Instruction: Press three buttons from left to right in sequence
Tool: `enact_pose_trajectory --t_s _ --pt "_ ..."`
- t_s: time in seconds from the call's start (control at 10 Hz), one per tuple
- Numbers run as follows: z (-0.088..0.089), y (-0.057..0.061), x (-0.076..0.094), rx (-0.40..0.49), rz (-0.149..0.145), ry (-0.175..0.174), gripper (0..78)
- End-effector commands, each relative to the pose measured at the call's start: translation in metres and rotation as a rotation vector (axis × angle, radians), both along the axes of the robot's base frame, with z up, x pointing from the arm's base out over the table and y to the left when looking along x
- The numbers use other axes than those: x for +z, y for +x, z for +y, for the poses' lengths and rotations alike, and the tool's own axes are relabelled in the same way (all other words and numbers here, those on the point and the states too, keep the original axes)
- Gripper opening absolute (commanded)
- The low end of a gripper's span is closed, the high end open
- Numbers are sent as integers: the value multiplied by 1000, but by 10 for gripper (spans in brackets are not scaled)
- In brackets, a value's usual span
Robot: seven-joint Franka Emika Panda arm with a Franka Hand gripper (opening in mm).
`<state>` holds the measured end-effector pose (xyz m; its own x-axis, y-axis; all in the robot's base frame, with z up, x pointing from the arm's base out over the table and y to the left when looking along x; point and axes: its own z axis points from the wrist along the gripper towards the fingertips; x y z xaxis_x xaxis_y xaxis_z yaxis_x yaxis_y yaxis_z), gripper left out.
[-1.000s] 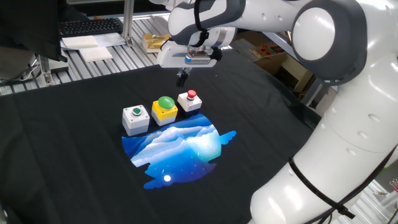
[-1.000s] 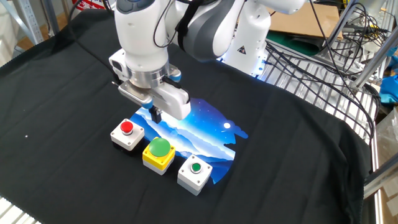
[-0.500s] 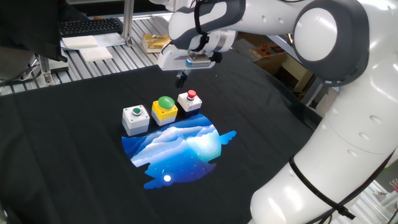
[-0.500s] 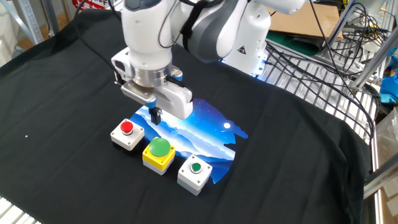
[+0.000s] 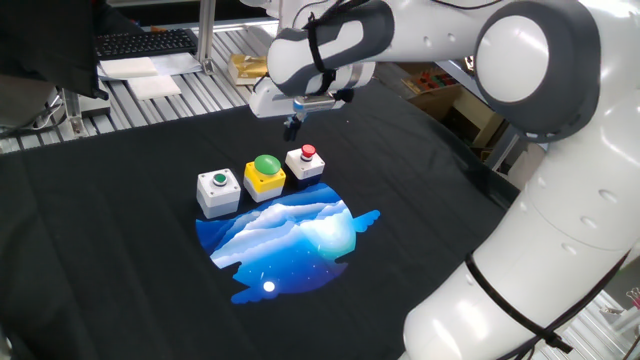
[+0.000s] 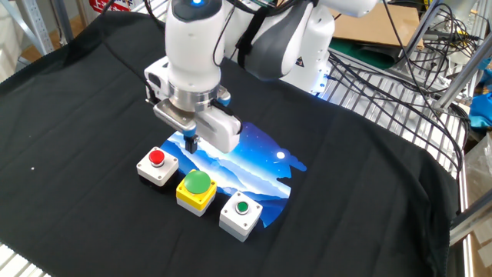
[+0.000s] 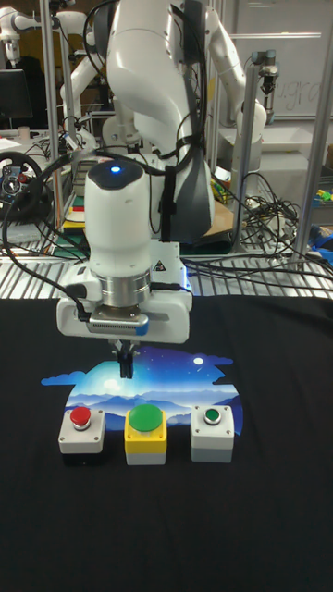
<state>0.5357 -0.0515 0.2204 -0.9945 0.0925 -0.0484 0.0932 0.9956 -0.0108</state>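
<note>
Three buttons stand in a row on the black cloth. The grey-white box with a small green button [image 5: 218, 190] [image 6: 241, 214] [image 7: 214, 432] is at one end. A yellow box with a big green dome [image 5: 265, 174] [image 6: 195, 190] [image 7: 145, 433] stands in the middle. The white box with a red button [image 5: 305, 161] [image 6: 157, 166] [image 7: 80, 433] is at the other end. My gripper [image 5: 291, 127] [image 6: 191, 144] [image 7: 125, 363] hangs high above the red and yellow boxes, touching none. Its fingertips are pressed together and hold nothing.
A blue mountain print [image 5: 285, 240] [image 6: 254, 158] lies on the cloth beside the boxes. A keyboard [image 5: 145, 42] and papers [image 5: 150, 75] sit beyond the table's far edge. Cables [image 6: 400, 69] and a metal frame [image 6: 465, 161] run along one side.
The arm's upper links have swung a little and the hand has turned slightly. The fingertips stay at nearly the same spot above the boxes. The buttons have not moved.
</note>
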Motion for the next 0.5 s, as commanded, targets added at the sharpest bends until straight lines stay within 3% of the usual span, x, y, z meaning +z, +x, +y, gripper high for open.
enact_pose_trajectory --t_s 0.1,0.3,0.5 --pt "0 1 1 -6 114 -29 0" --pt "0 1 1 -12 74 -37 0" --pt "0 1 1 -21 95 -54 0"
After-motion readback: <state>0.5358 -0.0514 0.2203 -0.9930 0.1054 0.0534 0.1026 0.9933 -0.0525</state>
